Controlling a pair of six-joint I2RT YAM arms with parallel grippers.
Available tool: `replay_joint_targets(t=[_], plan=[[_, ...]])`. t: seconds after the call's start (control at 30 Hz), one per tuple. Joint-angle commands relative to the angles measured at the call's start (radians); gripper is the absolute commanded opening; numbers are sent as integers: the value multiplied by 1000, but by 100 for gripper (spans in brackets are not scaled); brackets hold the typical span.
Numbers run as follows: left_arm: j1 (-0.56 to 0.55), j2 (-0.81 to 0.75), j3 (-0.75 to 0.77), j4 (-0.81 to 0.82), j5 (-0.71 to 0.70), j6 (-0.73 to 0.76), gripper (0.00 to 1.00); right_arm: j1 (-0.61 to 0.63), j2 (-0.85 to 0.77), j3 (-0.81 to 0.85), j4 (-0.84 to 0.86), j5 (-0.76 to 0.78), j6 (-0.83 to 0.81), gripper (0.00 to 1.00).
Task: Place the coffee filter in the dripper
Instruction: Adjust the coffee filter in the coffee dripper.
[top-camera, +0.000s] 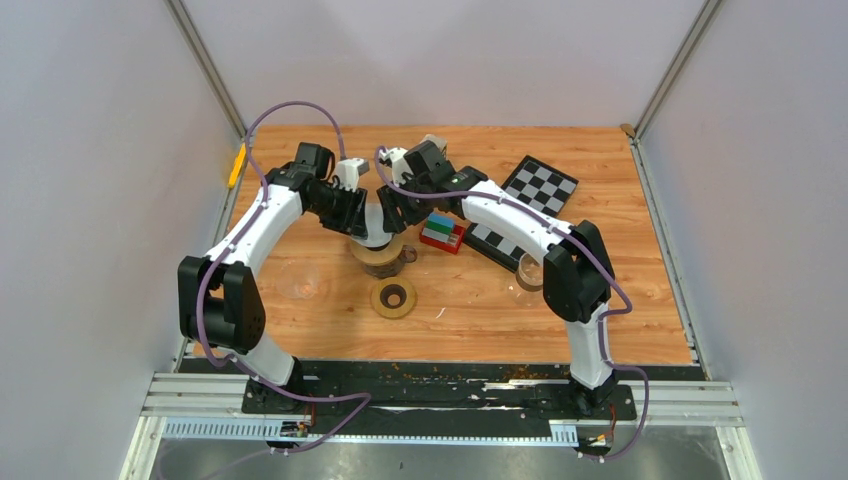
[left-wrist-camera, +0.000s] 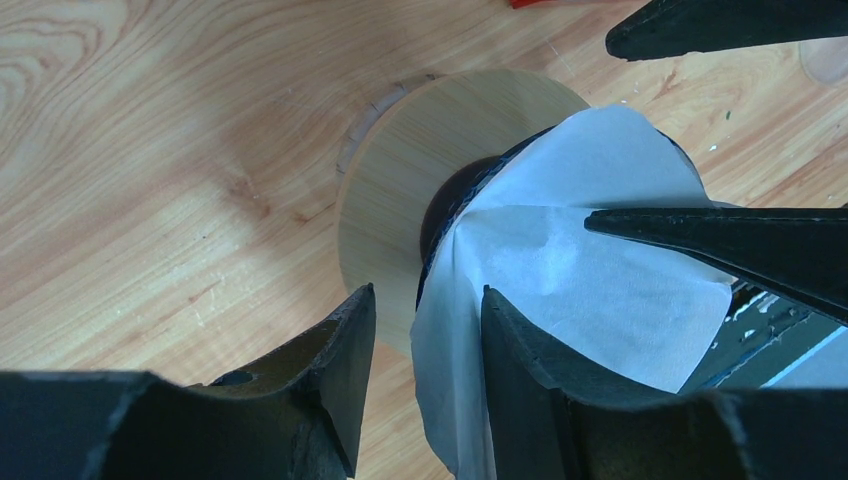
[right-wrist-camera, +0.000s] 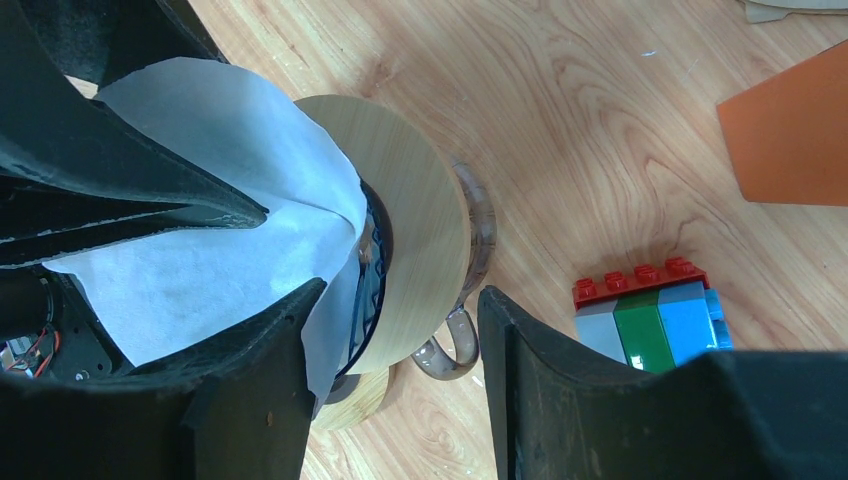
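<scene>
1. Nearest on the counter (top-camera: 480, 300): a wooden ring (top-camera: 393, 298) lying flat at 6 o'clock from the dripper (top-camera: 382, 256), apart from it.
2. Mid-counter: the dripper upright, with a wooden collar. Coffee filter (left-wrist-camera: 590, 320) standing in its cone, white edges rising above the rim.
3. Left gripper (left-wrist-camera: 428, 295) in from 10 o'clock, jaws spread. Filter edge between them, with a gap beside the outer finger.
4. Right gripper (right-wrist-camera: 400, 292) in from 1 o'clock, jaws spread across the collar. One finger on the paper, the other clear outside.
5. Farther: a coloured block (top-camera: 442, 232) at 3 o'clock, then a checkerboard (top-camera: 540, 183) at 2 o'clock.
</scene>
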Motion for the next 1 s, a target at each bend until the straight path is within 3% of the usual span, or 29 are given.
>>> replay_joint_targets(t=[0.0,0.97], plan=[[-5,-23,-8,12,-12,25,51,5,12,2,-3,1,-11,56],[-5,-41,141,-74,-11,49,66,-1,-76,106,-39,-93,-26,63]])
